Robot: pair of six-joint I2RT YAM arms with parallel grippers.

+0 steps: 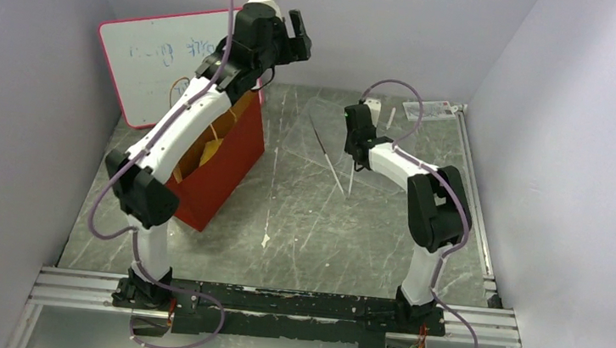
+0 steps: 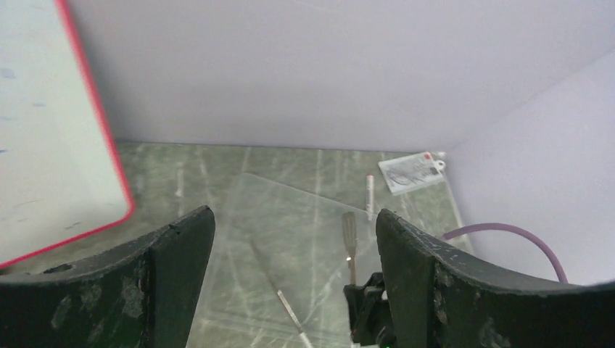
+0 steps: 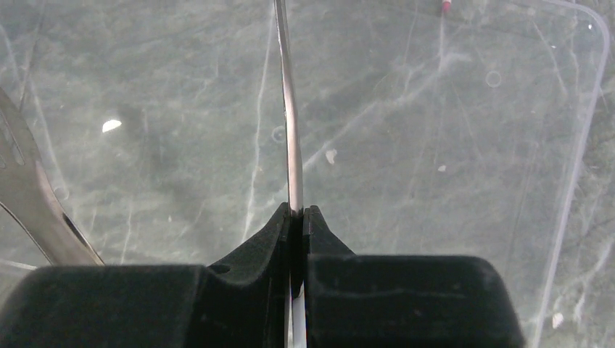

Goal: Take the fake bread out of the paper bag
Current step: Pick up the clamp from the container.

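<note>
Retrieval step: left end effector (image 2: 294, 217) gapes empty, high over the red paper bag (image 1: 224, 166) at frame left, right end effector (image 3: 297, 214) pinches metal utensil (image 3: 290, 109) mid-frame; fake bread unseen, probably inside the bag, so next move calls for reaching into its mouth.

Left arm (image 1: 184, 119) blocks the mouth of the paper bag (image 1: 230, 166).
</note>
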